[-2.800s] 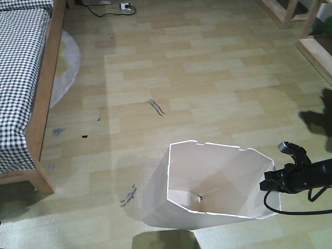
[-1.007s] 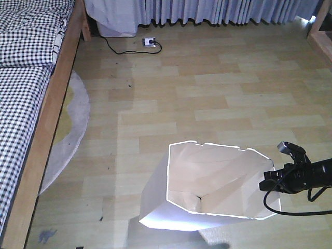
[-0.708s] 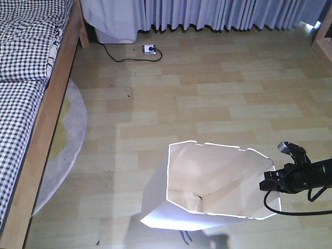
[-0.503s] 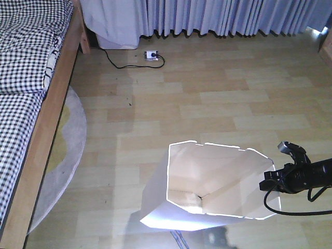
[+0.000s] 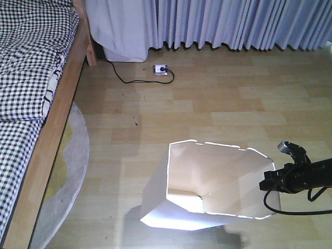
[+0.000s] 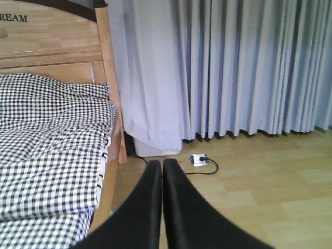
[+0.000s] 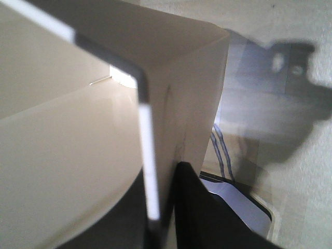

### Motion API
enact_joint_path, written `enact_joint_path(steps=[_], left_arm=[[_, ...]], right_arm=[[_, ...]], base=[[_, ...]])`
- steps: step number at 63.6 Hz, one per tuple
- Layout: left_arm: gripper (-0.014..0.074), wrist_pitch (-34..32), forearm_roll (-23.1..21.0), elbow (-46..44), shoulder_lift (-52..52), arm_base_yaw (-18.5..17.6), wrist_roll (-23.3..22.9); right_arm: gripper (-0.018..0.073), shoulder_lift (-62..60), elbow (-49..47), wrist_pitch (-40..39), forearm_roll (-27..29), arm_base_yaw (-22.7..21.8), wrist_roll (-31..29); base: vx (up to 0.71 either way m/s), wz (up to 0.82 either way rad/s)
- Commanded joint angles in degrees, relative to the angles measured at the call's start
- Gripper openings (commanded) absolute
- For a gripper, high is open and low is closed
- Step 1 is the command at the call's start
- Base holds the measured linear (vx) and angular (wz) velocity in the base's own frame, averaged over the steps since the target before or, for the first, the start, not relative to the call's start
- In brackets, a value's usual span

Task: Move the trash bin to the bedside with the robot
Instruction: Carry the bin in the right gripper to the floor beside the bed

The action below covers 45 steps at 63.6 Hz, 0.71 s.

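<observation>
While the bin is held short of its place, position: the trash bin [image 5: 207,187] sits out on the floor [image 5: 233,114], well apart from the bed [image 5: 31,78], and leans with its mouth upward.
Right gripper: the right gripper [image 7: 161,212] is clamped on the bin's thin rim, one finger inside the wall and one outside, at the side farthest from the bed.
Left gripper: the left gripper [image 6: 162,174] has its fingers pressed together on nothing and points toward the bed's head end.
Base contact: cannot tell whether the bin's base rests on the floor or hangs clear.
Step in hand: judged as carrying the bin toward the bed's wooden side rail.
Method advised: approach slowly; the grip is a pinch on thin plastic, so a jolt could let the rim slip or flex.
Set-down advised: bring the bin upright beside the rail before letting go.
Hazard: the round grey rug [image 5: 72,171] lies against the bed; its edge could catch the base.
Surface: light wood-plank flooring, flat and smooth.
Room: grey curtains [image 5: 233,23] hang beyond the bed's head end; a power strip [image 5: 161,68] with a black lead lies near the bedpost.
</observation>
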Motion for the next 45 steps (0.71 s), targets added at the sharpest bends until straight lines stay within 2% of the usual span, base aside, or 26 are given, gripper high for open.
enact_joint_path(steps=[1, 45], left_arm=[[-0.0006, -4.2, -0.1, -1.4, -0.3, 0.1, -0.2], [-0.0006, -4.2, -0.1, -1.4, -0.3, 0.1, -0.2]], right_arm=[[-0.0005, -4.0, -0.2, 14.7, 2.4, -0.2, 0.1], [-0.0005, -4.0, -0.2, 14.7, 2.4, -0.2, 0.1]], base=[[0.33, 0.1], [0.31, 0.07]])
